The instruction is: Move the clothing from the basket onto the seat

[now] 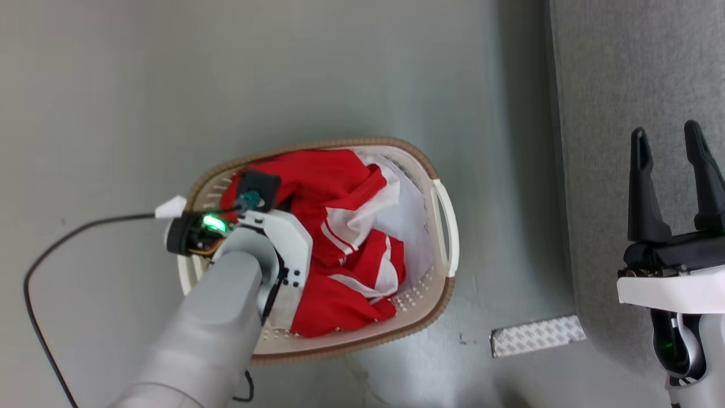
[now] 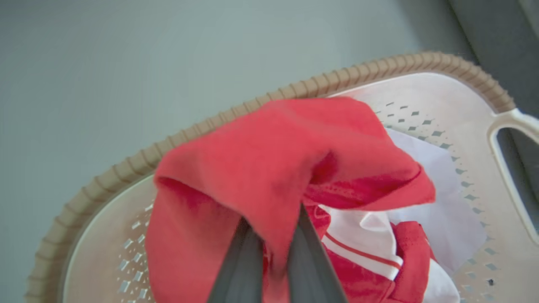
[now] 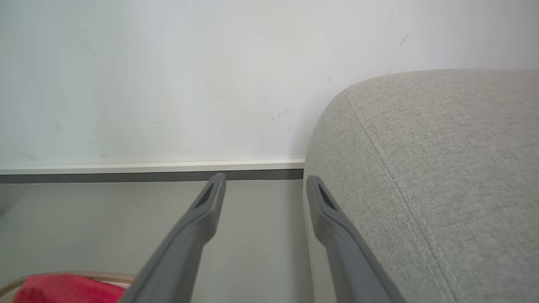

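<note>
1. At the left edge, a black cable [image 1: 34,272] curves across the grey floor [image 1: 340,68] and runs to the left arm's wrist.
2. The pale left arm reaches from the near left down into the basket [image 1: 340,141]. In the left wrist view, the left gripper [image 2: 273,221] is clenched on a raised fold of the clothing [image 2: 261,160], with red fabric pinched between its two dark fingers.
3. The basket is oval and cream with a brown rim. It stands on the floor, left of centre.
4. The clothing, red with white stripes, lies crumpled inside the basket and covers its left and middle parts. A plain white cloth [image 1: 405,209] lies beside it, against the basket's right wall.
5. A pale patterned tape strip [image 1: 538,335] lies on the floor between the basket and the seat, on the near side.
6. The seat [image 1: 623,68], a grey fabric sofa, runs along the right side, apart from the basket.
7. At the near right, the right gripper [image 1: 665,130] hovers over the seat's edge, released, its fingers parted. The right wrist view shows a pale wall [image 3: 168,84] beyond it.
</note>
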Controlling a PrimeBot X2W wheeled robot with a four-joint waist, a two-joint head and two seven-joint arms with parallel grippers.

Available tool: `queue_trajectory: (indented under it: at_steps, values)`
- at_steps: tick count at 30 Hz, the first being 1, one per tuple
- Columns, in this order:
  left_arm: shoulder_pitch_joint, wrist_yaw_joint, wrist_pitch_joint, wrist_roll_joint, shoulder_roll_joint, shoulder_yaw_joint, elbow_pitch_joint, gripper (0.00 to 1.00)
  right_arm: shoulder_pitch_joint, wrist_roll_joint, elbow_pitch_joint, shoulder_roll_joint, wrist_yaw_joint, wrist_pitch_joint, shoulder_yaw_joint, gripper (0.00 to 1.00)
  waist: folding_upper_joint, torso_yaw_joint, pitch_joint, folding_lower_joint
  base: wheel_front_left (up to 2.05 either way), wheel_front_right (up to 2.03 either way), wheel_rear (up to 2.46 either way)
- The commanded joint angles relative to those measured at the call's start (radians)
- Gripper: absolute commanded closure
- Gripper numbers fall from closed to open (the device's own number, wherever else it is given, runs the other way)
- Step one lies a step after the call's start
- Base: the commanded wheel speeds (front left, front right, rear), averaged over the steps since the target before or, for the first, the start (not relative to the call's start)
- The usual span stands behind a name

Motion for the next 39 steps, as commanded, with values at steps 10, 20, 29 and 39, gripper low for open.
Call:
queue_trajectory:
  at_steps: [10, 20, 29, 39]
  values:
    - [0.140, -0.020, -0.051, -0.069, 0.005, -0.025, -0.164, 1.00, 0.069, 0.002, 0.046, -0.017, -0.002, 0.001, -0.006, 0.00, 0.0000, 0.084, -0.205, -0.0001, 0.00, 0.00, 0.00]
    - [0.374, -0.015, -0.050, -0.063, 0.007, -0.020, -0.385, 1.00, 0.195, -0.012, 0.100, -0.012, -0.002, 0.001, 0.000, 0.00, 0.0000, 0.136, -0.456, -0.0001, 0.00, 0.00, 0.00]
    - [0.527, -0.011, -0.050, -0.054, 0.039, 0.015, -0.564, 1.00, 0.299, -0.032, 0.124, -0.019, -0.002, 0.001, 0.000, 0.00, 0.0000, 0.156, -0.632, -0.0001, 0.00, 0.00, 0.00]
    - [0.643, 0.000, 0.001, -0.080, 0.105, 0.011, -0.752, 1.00, 0.388, -0.041, 0.096, -0.046, -0.002, 0.001, 0.065, 0.00, 0.0000, 0.157, -0.780, -0.0001, 0.00, 0.00, 0.00]
